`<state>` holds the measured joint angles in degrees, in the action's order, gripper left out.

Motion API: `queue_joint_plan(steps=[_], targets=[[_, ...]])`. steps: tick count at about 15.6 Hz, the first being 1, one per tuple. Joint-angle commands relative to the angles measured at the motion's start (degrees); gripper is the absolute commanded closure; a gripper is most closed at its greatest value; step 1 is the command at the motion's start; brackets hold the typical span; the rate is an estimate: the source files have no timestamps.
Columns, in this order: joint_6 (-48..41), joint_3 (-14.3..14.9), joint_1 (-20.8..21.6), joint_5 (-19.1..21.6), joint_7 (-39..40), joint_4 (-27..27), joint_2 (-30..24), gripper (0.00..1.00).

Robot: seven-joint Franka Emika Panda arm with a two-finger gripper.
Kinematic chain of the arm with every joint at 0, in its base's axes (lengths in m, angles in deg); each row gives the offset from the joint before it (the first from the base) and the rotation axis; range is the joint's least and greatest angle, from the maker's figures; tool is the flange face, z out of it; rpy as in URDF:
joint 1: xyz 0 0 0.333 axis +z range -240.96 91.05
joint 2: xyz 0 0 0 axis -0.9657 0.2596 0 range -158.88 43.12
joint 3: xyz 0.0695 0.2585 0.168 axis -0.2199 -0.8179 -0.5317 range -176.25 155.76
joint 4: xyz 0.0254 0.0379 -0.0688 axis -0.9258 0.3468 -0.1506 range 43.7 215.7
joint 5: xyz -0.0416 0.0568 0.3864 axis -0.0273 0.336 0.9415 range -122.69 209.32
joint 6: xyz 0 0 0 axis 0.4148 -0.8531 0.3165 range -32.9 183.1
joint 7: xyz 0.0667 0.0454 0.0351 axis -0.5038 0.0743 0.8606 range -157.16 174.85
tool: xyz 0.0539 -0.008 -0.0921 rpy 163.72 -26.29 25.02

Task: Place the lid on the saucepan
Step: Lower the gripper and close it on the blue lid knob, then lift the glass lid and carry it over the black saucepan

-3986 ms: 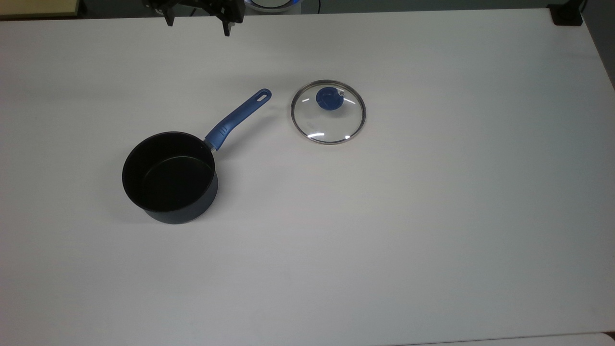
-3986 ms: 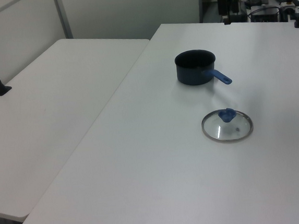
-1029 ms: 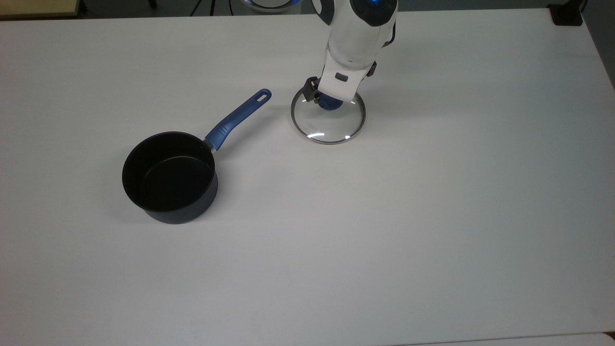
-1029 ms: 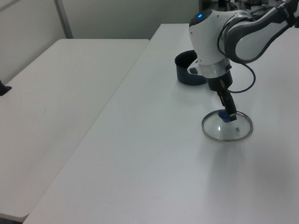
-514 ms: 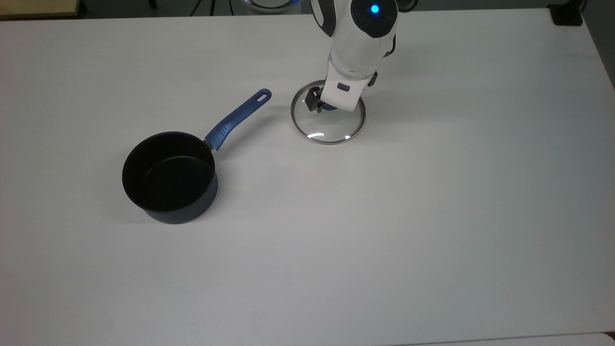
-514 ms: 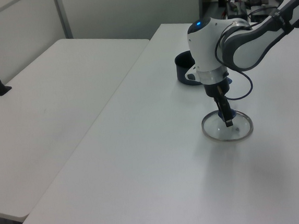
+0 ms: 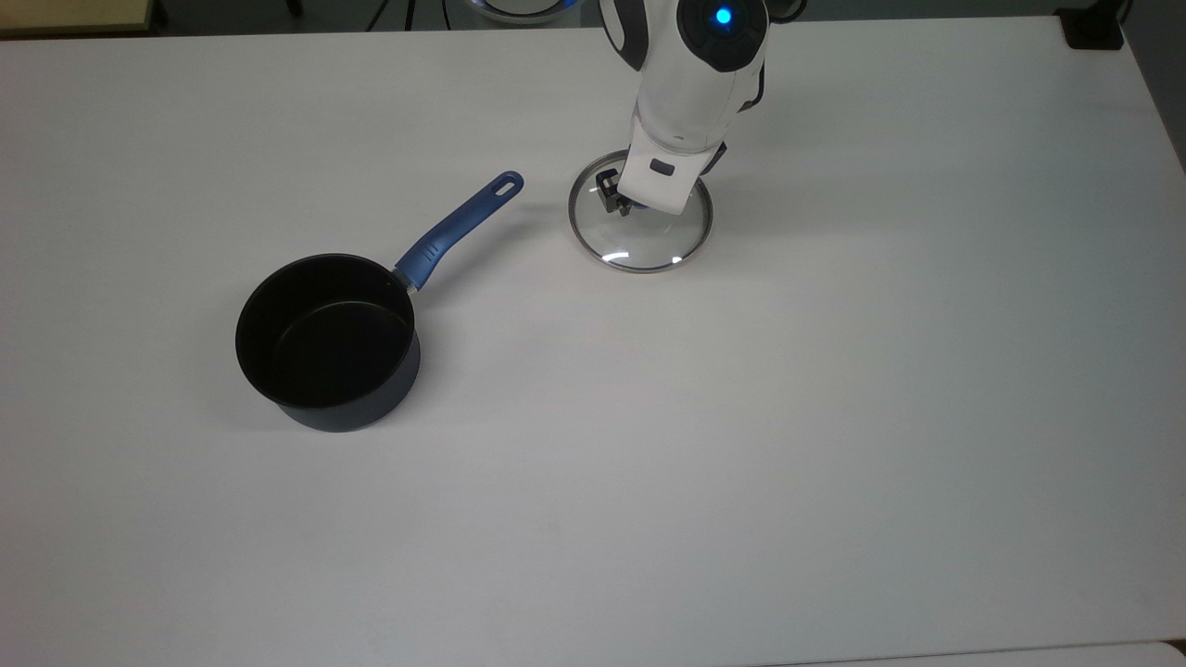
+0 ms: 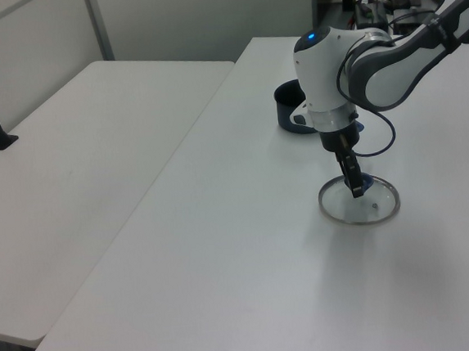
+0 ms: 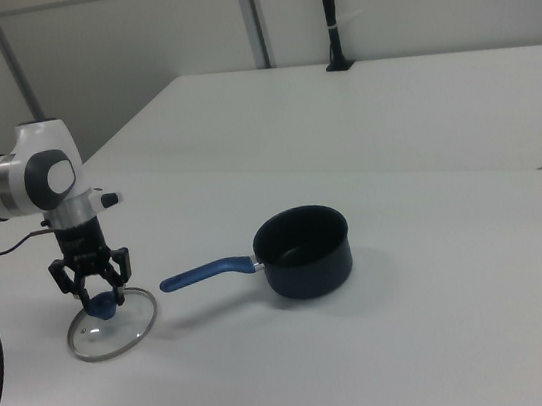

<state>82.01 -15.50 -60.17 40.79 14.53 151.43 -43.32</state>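
Jaws closing on the blue knob of the glass lid. The gripper points straight down. The lid rests on the white table, just beyond the saucepan handle tip.

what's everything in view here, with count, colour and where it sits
saucepan: 1, black with a long blue handle, standing on the near table, toward the top view's left
lid: 1, clear glass with a steel rim and blue knob, to the top view's right of the handle tip
tables: 2, white, side by side
black post: 1, at the far edge of the second table in the right view
arm: 1, white and grey, reaching over the lid
end effector: 1, black, fingers around the lid's knob
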Motion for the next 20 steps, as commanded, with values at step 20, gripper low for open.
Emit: queue_joint_plan(steps=[20], targets=[[-13.18, 3.32, -0.46, 1.29, -2.08, -11.08, -4.63, 0.47]])
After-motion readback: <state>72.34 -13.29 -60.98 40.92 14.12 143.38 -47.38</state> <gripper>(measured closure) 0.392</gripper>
